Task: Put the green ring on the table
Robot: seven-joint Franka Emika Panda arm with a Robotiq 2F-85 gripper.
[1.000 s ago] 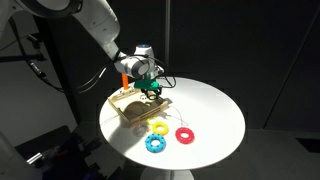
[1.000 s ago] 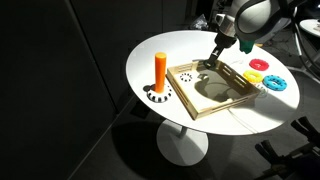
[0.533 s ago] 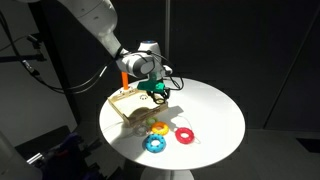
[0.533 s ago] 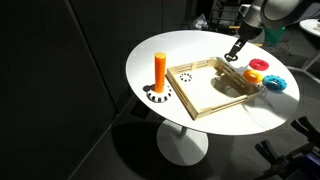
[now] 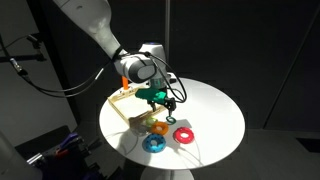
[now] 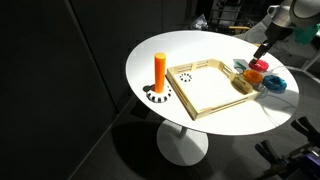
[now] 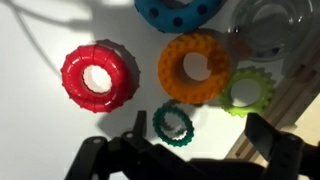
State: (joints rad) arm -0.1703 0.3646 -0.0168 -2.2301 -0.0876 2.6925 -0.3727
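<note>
The gripper (image 5: 156, 101) hangs above the table (image 5: 215, 110) near its middle, just off the wooden board's (image 6: 205, 88) corner. The green ring (image 7: 172, 123) shows between its jaws, just beside the orange ring (image 7: 195, 67). The jaws are open and do not clamp it.

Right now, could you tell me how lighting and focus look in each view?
Wrist view: the table is blown out by glare, the gripper a dark, blurred silhouette, the green ring soft. Both exterior views: black surroundings, only the table brightly lit, no obvious blur.
</note>
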